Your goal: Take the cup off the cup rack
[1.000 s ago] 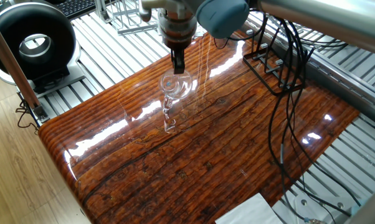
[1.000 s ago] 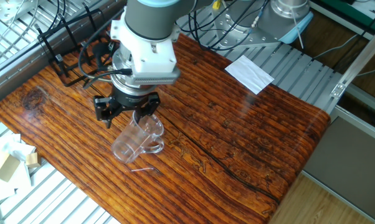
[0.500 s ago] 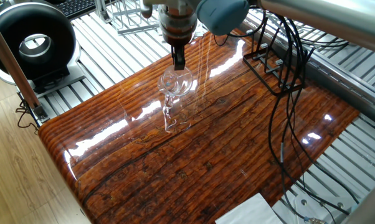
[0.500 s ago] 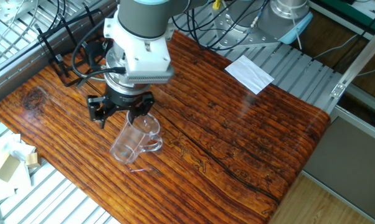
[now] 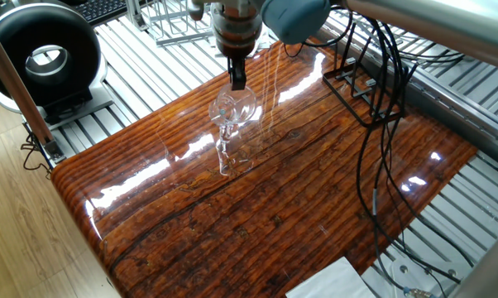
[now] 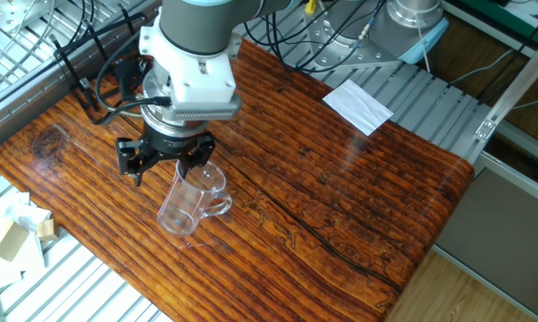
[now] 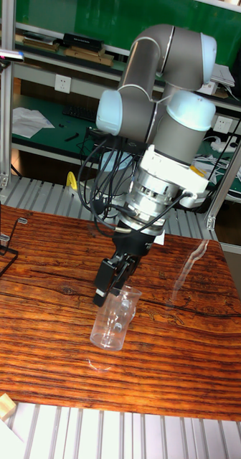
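Observation:
The cup (image 6: 187,204) is a clear glass mug with a loop handle, tilted slightly and low over the wooden table (image 6: 340,197); I cannot tell whether its base touches. My gripper (image 6: 193,172) comes down from above and is mostly open at the cup's rim. The same shows in the tall fixed view, with the gripper (image 7: 115,285) at the top of the cup (image 7: 115,319). From the opposite side the gripper (image 5: 237,83) stands just over the cup (image 5: 231,124). The black wire cup rack (image 6: 81,80) stands apart at the table's corner (image 5: 356,91), with nothing on it.
Black cables (image 5: 381,124) hang from the arm beside the rack. A white paper (image 6: 358,103) lies past the table's far edge. A round black device (image 5: 46,54) and a silver wire frame (image 5: 170,25) sit off the table. Cardboard scraps (image 6: 10,233) lie at the left.
The gripper and the cup below it have shifted together a short way toward the rack side of the table. The gripper is still mostly open.

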You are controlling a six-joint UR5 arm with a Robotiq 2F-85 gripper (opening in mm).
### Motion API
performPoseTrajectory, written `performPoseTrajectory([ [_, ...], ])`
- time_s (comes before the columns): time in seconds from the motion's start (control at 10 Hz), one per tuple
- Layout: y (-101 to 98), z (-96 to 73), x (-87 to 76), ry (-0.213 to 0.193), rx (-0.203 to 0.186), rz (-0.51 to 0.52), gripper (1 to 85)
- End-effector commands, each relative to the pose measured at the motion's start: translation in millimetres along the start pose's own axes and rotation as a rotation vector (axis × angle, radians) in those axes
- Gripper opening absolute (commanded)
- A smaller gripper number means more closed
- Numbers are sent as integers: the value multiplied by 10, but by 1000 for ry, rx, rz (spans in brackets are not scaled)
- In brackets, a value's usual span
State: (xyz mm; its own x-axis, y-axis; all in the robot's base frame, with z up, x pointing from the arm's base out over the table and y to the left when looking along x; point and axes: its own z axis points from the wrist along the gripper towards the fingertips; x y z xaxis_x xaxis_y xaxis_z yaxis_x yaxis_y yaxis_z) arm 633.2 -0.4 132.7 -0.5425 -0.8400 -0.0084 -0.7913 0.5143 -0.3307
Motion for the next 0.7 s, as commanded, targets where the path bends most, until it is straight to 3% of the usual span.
performPoseTrajectory([
  [0.0, -65, 10, 3, -7, -7, -9, 680],
  [0.6, -191, -20, 16, -1, 23, -47, 743],
])
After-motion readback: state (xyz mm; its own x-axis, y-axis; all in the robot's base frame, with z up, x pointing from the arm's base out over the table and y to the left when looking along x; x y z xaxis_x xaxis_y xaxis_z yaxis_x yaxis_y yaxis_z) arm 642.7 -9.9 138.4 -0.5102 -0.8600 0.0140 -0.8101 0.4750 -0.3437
